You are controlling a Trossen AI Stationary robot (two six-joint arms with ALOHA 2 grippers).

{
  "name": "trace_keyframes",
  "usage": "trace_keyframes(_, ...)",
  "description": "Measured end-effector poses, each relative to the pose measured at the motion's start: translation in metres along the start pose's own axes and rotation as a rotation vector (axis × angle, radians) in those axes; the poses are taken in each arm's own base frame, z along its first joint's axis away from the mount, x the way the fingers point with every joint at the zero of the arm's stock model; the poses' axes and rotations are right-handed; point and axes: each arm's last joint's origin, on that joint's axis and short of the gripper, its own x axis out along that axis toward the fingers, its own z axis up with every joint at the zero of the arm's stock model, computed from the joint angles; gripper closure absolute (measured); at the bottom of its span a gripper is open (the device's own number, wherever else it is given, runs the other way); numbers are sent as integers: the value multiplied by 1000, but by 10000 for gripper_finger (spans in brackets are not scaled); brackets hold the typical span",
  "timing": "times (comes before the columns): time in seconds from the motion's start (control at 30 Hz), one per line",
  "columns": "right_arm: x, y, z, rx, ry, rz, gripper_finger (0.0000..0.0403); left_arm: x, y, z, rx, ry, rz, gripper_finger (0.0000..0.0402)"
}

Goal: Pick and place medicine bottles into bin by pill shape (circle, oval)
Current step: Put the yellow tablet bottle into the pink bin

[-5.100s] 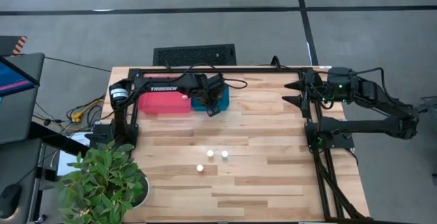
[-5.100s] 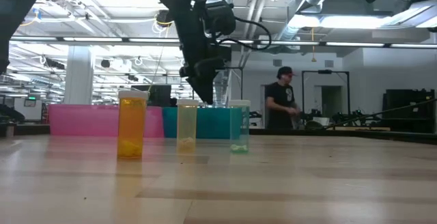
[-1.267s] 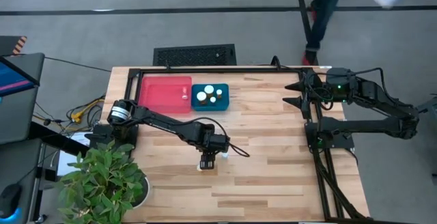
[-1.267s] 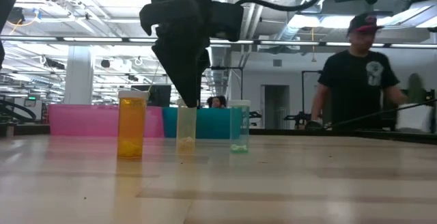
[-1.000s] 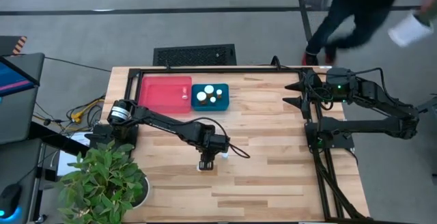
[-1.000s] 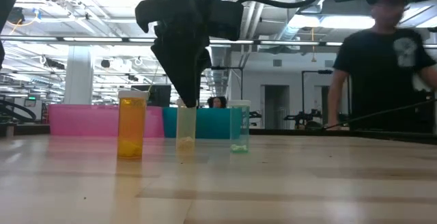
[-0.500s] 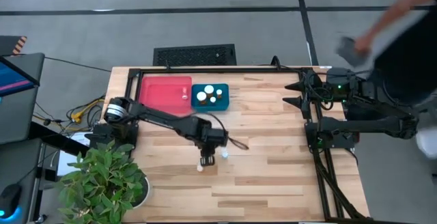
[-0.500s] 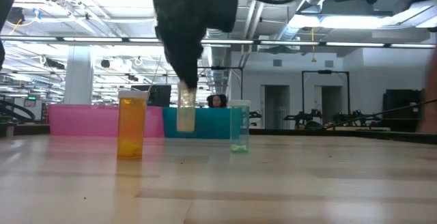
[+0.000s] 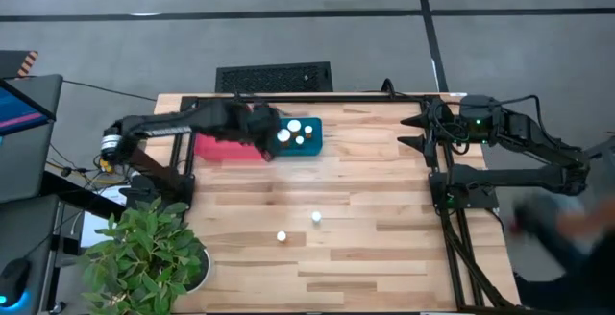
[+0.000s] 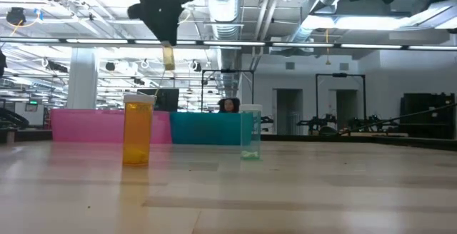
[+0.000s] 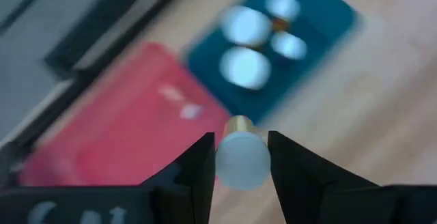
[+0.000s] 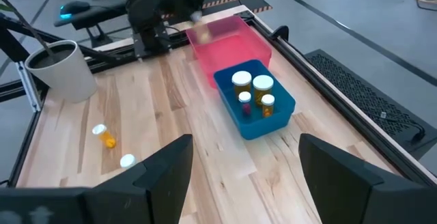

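1. Left gripper (image 11: 241, 157) clamps a pale bottle (image 11: 242, 160) by its cap, carried high over the red bin (image 9: 223, 144) at far left, likely for a drop there.
2. Teal bin (image 9: 306, 146) beside it holds four bottles.
3. Two bottles (image 9: 282, 236) wait mid-table.
4. Right gripper (image 12: 241, 157) idles at far right, fingers spread, empty.

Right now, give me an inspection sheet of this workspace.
Surface: wooden table, bare in front.
Job's things: blue bin holds four bottles; pink bin beside it; orange bottle and clear bottle stand on the table.
Clutter: potted plant at the corner.
Grippers: left gripper shut on a white-capped bottle above the bins; right gripper open, parked at the side.
Cables: bundle off the left edge.
Surroundings: monitor, keyboard and a person's arm around the table.
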Motion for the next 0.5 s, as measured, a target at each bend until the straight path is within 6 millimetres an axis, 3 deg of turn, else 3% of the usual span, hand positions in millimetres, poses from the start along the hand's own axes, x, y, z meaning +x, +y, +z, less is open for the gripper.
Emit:
trace_keyframes(0.17,0,0,0,0,-4,-1,127,15,43,13,-89,33,112,286)
trace_keyframes(0.33,0,0,0,1,-4,-2,127,60,70,15,-145,132,167,286)
trace_keyframes(0.5,0,0,0,1,-4,-2,127,104,89,0,-232,166,126,286)
